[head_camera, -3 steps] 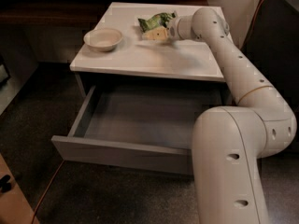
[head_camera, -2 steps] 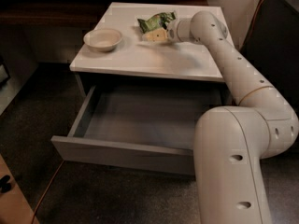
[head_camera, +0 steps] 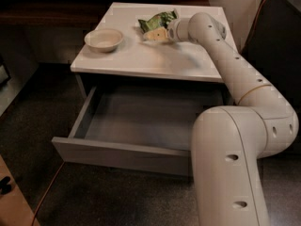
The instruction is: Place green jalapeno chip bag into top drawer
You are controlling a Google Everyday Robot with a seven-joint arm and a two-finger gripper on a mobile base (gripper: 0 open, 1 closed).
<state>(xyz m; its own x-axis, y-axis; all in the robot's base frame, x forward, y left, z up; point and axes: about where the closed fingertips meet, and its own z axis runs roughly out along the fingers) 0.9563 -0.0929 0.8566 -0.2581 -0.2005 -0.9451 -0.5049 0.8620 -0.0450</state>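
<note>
Jaws sit low over the worktop (head_camera: 141, 60) toward its far edge, right of the middle, against the near side of the green jalapeno chip bag (head_camera: 159, 20). Whether they are spread or closed on it cannot be told. The bag lies crumpled on the worktop close to the far edge. A beige bowl (head_camera: 104, 39) stands near the left edge, apart from the bag. The white arm (head_camera: 235, 69) reaches in across the right edge. Under the front edge the top drawer (head_camera: 117, 154) is pulled out.
</note>
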